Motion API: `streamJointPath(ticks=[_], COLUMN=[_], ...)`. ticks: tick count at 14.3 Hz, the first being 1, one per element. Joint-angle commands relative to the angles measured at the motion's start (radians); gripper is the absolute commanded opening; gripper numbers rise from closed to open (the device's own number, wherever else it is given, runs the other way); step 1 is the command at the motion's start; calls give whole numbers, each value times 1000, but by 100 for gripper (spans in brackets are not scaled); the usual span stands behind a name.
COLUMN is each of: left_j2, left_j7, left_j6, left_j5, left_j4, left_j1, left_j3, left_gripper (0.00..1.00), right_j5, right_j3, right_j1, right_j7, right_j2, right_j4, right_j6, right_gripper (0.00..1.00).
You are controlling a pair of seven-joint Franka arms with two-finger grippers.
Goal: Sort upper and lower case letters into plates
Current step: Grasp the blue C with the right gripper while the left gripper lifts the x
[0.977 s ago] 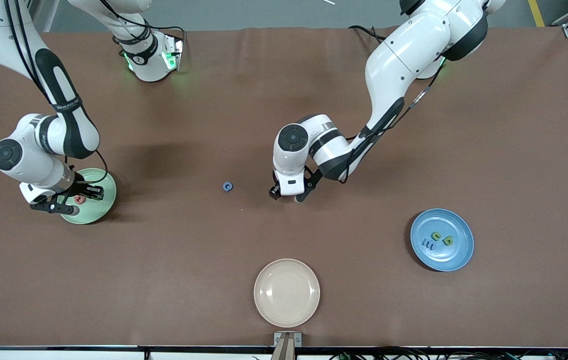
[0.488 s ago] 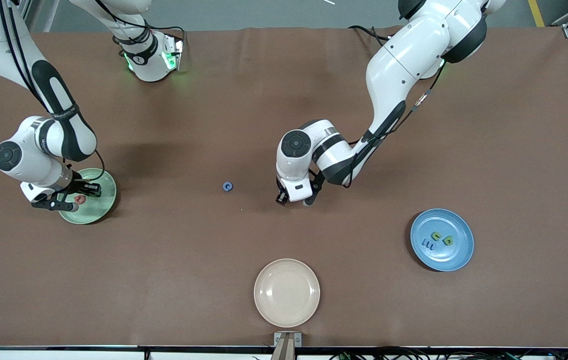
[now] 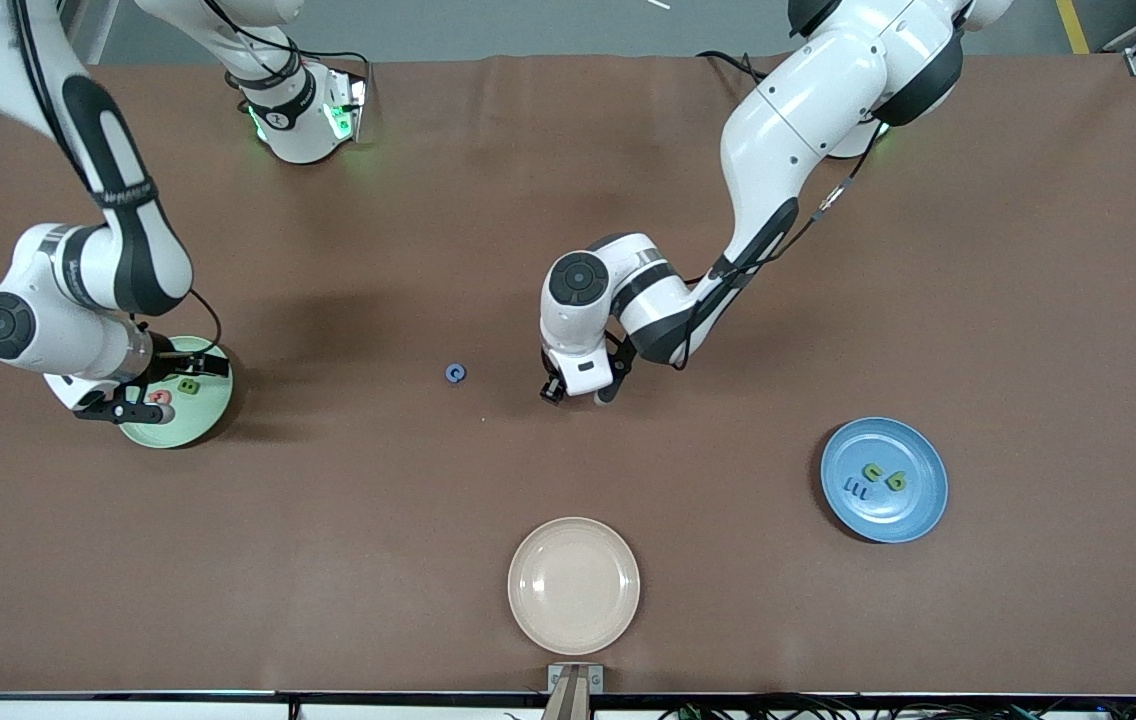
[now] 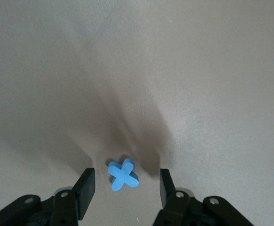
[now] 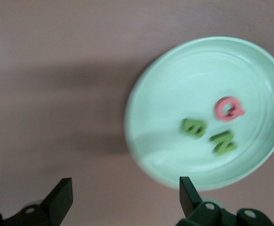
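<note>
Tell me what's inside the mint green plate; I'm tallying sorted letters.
Mint green plate holds pink Q, green B and green N. In the front view, the right gripper covers part of it.

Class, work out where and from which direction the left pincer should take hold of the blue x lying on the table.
Come straight down from above. The blue x lies flat on the brown table, already between the open fingers of the left pincer. Probably close across its centre, fingers seated in two facing notches rather than on the arm tips.

High front camera — wrist cameras look down, close.
</note>
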Motion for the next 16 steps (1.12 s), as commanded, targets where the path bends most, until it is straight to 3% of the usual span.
streamJointPath(ticks=[1, 5, 6, 9, 14, 16], left_j2=[24, 32, 32, 30, -45, -100], left_j7=[2, 7, 10, 47, 138, 243], left_j6=[2, 2, 2, 2, -70, -120], left_j5=[-12, -10, -10, -10, -4, -7], left_j4=[34, 34, 34, 34, 34, 30], left_j1=[-14, -14, -14, -12, 37, 89], left_j3=[13, 13, 13, 12, 7, 1], left_gripper=[55, 51, 44, 3, 0, 0], right_j5=[26, 114, 144, 160, 160, 160], right_j3=[-6, -6, -6, -6, -7, -7], right_j1=[183, 442, 495, 576, 595, 595], right_j7=[270, 588, 633, 658, 650, 648], right_j2=[-42, 29, 81, 203, 264, 264], right_j4=[14, 23, 32, 34, 39, 40], right_j6=[-57, 107, 183, 354, 417, 414], right_gripper=[100, 100, 100, 100, 98, 79])
